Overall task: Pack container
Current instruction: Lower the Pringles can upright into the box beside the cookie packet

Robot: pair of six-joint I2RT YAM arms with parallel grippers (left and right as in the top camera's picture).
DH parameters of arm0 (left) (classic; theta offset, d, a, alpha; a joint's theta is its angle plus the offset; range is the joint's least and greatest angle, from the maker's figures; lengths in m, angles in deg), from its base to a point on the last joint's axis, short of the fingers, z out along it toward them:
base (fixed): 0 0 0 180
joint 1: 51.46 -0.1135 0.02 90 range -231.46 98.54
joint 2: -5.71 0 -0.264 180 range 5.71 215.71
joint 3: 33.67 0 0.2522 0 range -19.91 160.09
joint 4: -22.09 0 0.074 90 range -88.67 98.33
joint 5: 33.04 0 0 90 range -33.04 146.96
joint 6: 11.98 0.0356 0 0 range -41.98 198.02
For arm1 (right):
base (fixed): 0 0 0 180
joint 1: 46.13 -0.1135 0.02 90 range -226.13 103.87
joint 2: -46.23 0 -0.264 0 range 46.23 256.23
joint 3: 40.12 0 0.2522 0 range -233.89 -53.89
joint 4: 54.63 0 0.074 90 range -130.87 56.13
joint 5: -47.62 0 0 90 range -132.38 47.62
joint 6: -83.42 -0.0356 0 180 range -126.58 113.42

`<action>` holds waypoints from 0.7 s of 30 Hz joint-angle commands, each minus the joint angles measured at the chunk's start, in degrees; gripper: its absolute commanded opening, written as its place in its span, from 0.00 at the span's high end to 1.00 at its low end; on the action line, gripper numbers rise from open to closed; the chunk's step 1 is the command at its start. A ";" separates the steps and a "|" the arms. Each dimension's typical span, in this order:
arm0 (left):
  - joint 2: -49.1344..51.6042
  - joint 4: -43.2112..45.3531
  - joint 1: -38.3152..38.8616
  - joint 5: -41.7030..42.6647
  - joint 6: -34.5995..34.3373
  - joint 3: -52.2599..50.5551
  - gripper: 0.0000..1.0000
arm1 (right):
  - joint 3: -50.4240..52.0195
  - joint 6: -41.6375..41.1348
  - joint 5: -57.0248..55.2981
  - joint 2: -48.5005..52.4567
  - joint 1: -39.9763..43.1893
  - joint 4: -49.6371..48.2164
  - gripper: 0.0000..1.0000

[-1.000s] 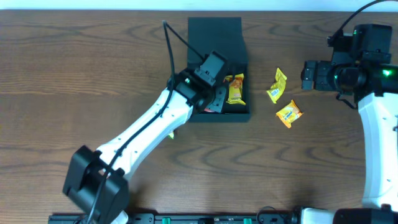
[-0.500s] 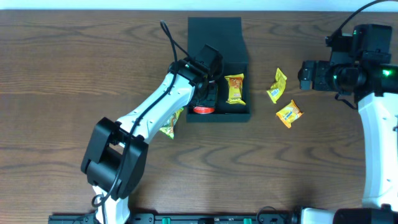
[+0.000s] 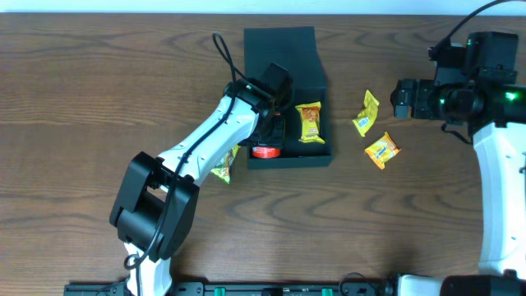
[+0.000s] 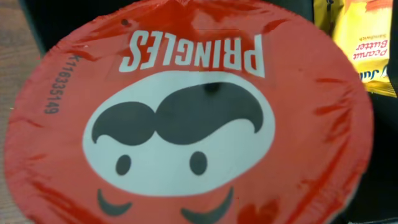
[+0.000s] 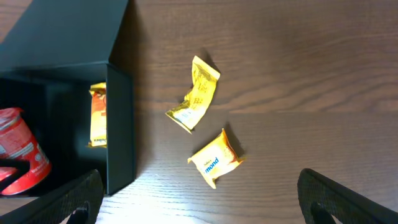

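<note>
The container [image 3: 279,45] is a dark box with its flap lid folded back at the far side, also seen in the right wrist view [image 5: 118,124]. My left gripper [image 3: 268,136] reaches into its left half, shut on a red Pringles can [image 3: 265,150]. The can's lid [image 4: 186,118] fills the left wrist view, and there the fingers are out of frame. In the right wrist view the can [image 5: 18,146] lies tilted. A yellow snack packet [image 3: 310,122] lies in the container's right half. My right gripper [image 3: 400,99] hangs open over the table, right of the container.
Two yellow packets [image 3: 366,113] [image 3: 381,150] lie on the wood table between the container and my right gripper. Another packet [image 3: 223,164] lies partly under my left forearm, left of the container. The table [image 3: 99,99] is brown wood.
My left gripper has moved to the container's front left, and the red can now shows below it. The container has shifted slightly to the left. The right arm has hardly moved.
</note>
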 commanded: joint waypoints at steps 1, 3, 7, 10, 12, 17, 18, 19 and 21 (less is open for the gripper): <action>0.52 -0.42 -0.07 0.90 -0.63 1.11 0.37 | -0.79 0.44 0.81 0.68 0.42 0.00 0.01; 0.52 -0.37 -0.07 1.68 -0.70 1.11 0.34 | -0.79 0.44 0.81 0.68 0.42 0.00 0.01; 0.52 -0.37 -0.07 1.64 -1.07 1.11 0.34 | -0.79 0.46 0.81 0.68 0.42 0.00 0.01; 0.52 -0.24 -0.07 1.62 -1.05 1.11 0.34 | -0.79 0.46 0.79 0.68 0.42 0.00 0.01; 0.52 -0.17 -0.09 1.62 -1.07 1.11 0.34 | -0.79 0.46 0.79 0.68 0.42 0.00 0.01; 0.52 -0.17 -0.07 1.62 -1.07 1.11 0.27 | -0.79 0.46 0.79 0.66 0.42 0.02 0.01; 0.52 -0.15 -0.07 1.62 -1.07 1.11 0.26 | -0.79 0.46 0.79 0.68 0.42 0.00 0.01; 0.52 -0.17 -0.07 1.62 -1.07 1.11 0.25 | -0.79 0.46 0.79 0.68 0.42 0.02 0.01; 0.52 -0.17 -0.07 1.62 -1.07 1.11 0.23 | -0.79 0.46 0.79 0.68 0.42 0.02 0.01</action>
